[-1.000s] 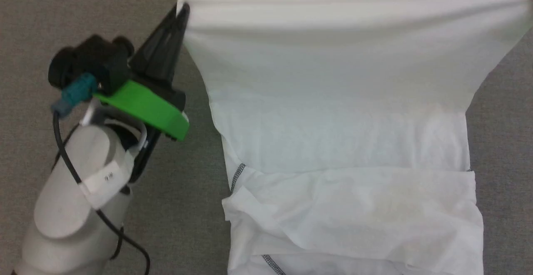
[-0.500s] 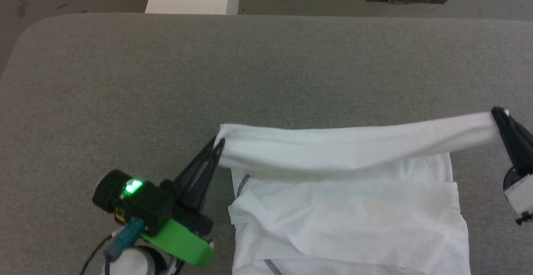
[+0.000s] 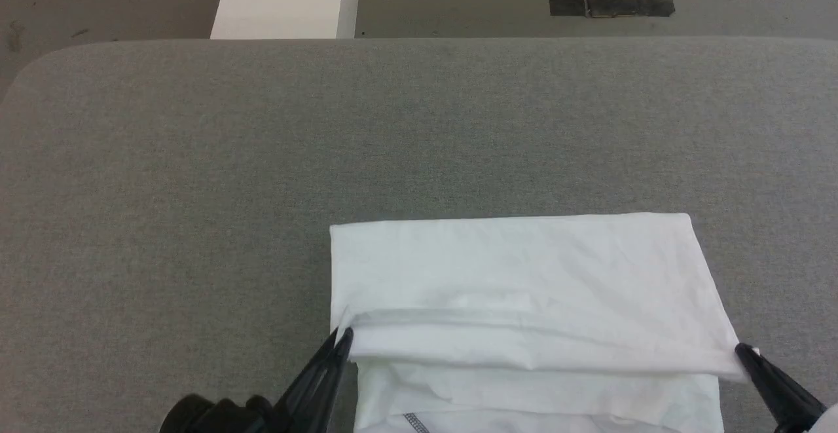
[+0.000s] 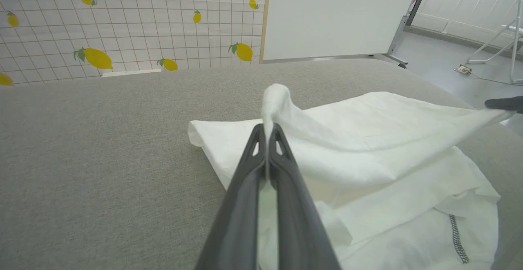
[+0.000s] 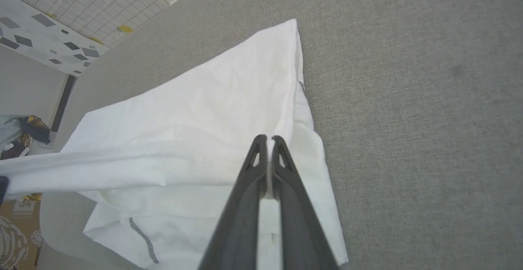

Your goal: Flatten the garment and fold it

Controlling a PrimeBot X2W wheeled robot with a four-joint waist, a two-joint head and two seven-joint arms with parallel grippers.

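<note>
Now, seen from my head, the shirt [image 3: 517, 276] lies on the grey worktop [image 3: 196, 158], its far part already flat and smooth. My left end effector [image 3: 344, 336] is clamped on the shirt's left edge and my right end effector [image 3: 743, 352] on its right edge, with a raised hem stretched between them. From my left wrist, rumpled layers with zigzag stitching sit under that hem. My right wrist shows the same. I judge one fold is nearly laid. Lowering, smoothing and further folds remain.
</note>
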